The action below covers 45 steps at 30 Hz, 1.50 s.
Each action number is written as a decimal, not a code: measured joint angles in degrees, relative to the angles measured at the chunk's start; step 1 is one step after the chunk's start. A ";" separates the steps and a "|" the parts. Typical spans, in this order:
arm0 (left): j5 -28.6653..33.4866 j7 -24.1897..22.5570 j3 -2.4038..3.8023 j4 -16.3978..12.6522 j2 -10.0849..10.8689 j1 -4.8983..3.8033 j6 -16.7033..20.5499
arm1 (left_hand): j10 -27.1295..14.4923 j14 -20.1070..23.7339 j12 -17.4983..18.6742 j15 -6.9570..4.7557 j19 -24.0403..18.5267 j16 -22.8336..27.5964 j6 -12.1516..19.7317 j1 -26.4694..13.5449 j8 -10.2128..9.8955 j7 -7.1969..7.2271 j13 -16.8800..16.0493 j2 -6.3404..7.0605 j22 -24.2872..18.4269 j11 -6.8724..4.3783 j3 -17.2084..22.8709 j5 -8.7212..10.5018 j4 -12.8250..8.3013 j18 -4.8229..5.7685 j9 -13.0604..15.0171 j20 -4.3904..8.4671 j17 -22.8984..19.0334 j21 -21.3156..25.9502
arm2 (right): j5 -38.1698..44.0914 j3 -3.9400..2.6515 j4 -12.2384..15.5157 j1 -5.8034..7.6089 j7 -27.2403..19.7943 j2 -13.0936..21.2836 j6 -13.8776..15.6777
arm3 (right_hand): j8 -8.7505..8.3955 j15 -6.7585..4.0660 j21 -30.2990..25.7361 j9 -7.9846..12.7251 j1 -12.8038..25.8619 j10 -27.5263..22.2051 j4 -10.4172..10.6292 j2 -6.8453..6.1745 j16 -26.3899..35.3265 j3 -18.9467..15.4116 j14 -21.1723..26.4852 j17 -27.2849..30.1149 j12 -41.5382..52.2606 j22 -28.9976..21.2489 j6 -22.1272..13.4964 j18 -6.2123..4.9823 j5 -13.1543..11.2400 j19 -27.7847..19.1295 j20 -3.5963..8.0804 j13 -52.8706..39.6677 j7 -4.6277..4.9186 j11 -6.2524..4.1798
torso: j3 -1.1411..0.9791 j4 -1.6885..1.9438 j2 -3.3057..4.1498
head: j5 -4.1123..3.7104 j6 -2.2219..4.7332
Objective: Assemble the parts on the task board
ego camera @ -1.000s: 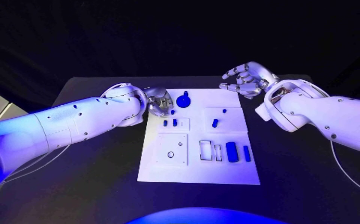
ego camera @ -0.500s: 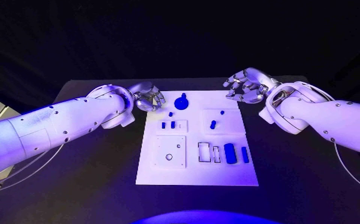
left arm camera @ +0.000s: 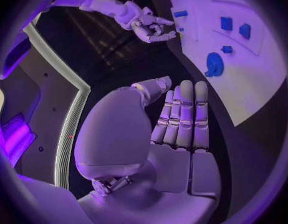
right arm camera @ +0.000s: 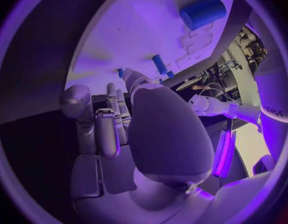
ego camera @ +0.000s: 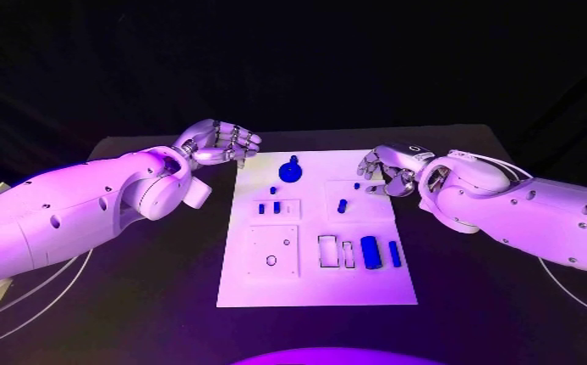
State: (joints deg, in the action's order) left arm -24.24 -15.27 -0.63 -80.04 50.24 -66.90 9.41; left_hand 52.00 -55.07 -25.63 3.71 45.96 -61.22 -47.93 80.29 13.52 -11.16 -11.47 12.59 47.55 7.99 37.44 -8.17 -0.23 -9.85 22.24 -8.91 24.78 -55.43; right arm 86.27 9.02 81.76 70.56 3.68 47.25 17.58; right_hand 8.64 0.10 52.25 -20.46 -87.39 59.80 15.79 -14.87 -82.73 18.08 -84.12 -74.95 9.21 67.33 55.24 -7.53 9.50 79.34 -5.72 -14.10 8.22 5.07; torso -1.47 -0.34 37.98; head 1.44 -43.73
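Left hand (ego camera: 220, 143) — fingers nearly straight, empty — is held beside the task board (ego camera: 318, 284); right hand (ego camera: 389, 171), likewise empty, is poised at its edge, probably for a pickup.

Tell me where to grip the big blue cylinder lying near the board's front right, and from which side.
Grip the cylinder across its middle, coming straight down from above. It lies flat on the board with its long axis running front to back, so its curved flanks face left and right. The fingers have little room: a thinner blue bar lies close on one side and a slot on the other. The right hand looks nearer.
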 measured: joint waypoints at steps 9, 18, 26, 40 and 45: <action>8.48 -4.20 0.01 -2.07 1.11 0.02 -0.58 | 0.00 0.00 -0.06 0.00 0.23 0.00 0.00 0.00 0.27 0.00 0.06 0.00 -0.46 0.00 -0.72 0.00 0.22 0.04 -0.05 -0.22 -0.01 0.43 | 5.93 0.00 -1.20 -0.60 2.43 -1.88 -0.17 | 0.00 0.21 0.46 -0.08 -0.01 0.28 -0.15 0.01 0.01 -0.14 0.21 0.01 -0.35 0.51 0.51 0.00 0.00 -0.01 -0.01 1.14 0.31 0.28 | 0.04 0.04 0.04 | 0.39 -0.12; 11.64 -5.61 0.01 -2.34 1.51 0.03 -0.84 | 0.01 0.00 -0.30 0.00 0.22 0.00 0.00 -0.22 0.27 0.01 0.06 -0.23 -0.58 0.00 -0.93 0.00 0.31 0.07 -0.04 -0.22 -0.01 0.47 | 7.86 -0.02 -1.88 -1.14 3.72 -3.44 -0.13 | 0.00 0.20 1.32 -0.08 -0.97 2.78 -0.01 1.01 -0.26 2.37 0.21 0.01 -0.68 1.54 1.66 0.00 -1.33 0.31 0.31 3.34 -0.22 -0.34 | -0.05 -0.07 0.07 | 0.58 -0.37; 12.66 -5.93 0.01 -2.29 1.63 0.03 -0.90 | 0.01 0.00 -0.30 0.00 0.43 0.00 0.00 -0.22 0.27 0.01 0.12 -0.22 -0.64 0.00 -0.93 0.00 0.31 0.10 -0.04 -0.43 0.00 0.47 | 8.02 -0.07 -3.02 -1.58 3.99 -4.64 -0.73 | 0.89 -0.02 3.67 -0.70 -1.05 7.05 -0.66 2.14 -0.76 7.65 -0.02 0.02 -1.79 3.54 4.09 0.93 -1.99 0.68 0.69 5.57 -0.54 -0.93 | -0.14 -0.17 0.01 | 0.77 -0.60; 13.02 -5.97 0.00 -2.20 1.62 0.03 -0.97 | 0.01 0.00 -0.29 -0.01 1.05 0.22 0.00 0.08 0.27 0.01 0.20 -0.53 -0.71 0.00 -1.16 0.00 0.07 0.11 -0.03 -0.21 -0.11 0.47 | 8.02 -0.21 -3.71 -1.56 4.23 -5.38 -1.17 | 1.76 -0.23 4.44 -1.47 -0.20 9.65 -2.62 2.97 -0.76 11.20 0.20 0.03 -3.24 4.50 5.62 0.93 -2.03 0.88 0.89 7.22 -0.92 -1.11 | -0.13 -0.11 0.00 | 0.60 -0.79; 13.02 -5.97 0.00 -2.21 1.62 0.03 -0.99 | -0.19 0.00 -0.30 -0.01 1.05 0.22 0.00 0.08 0.27 0.01 0.26 -0.53 -0.71 -0.21 -1.16 0.00 0.07 0.11 -0.09 -0.20 -0.17 0.47 | 8.01 -0.30 -3.84 -1.48 4.64 -5.66 -1.78 | 2.24 -0.36 4.44 -1.95 0.73 10.66 -3.49 3.41 -0.76 12.06 0.07 0.03 -3.55 4.67 5.91 0.92 -0.95 0.88 0.89 7.50 -1.21 -1.36 | -0.11 -0.14 0.00 | 0.51 -0.80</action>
State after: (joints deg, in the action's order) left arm -11.22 -21.24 -0.63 -82.24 51.87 -66.87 8.42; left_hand 51.80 -55.07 -25.92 3.70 47.01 -61.00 -47.93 80.37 13.79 -11.15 -11.22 12.06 46.84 7.78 36.28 -8.17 -0.16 -9.74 22.16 -9.12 24.60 -54.96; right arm 94.28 8.72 77.92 69.09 8.31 41.58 15.80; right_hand 10.88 -0.26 56.69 -22.41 -86.66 70.46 12.31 -11.46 -83.49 30.15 -84.05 -74.92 5.66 71.99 61.16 -6.61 8.56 80.23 -4.83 -6.60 7.02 3.71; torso -1.58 -0.48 37.98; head 1.96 -44.52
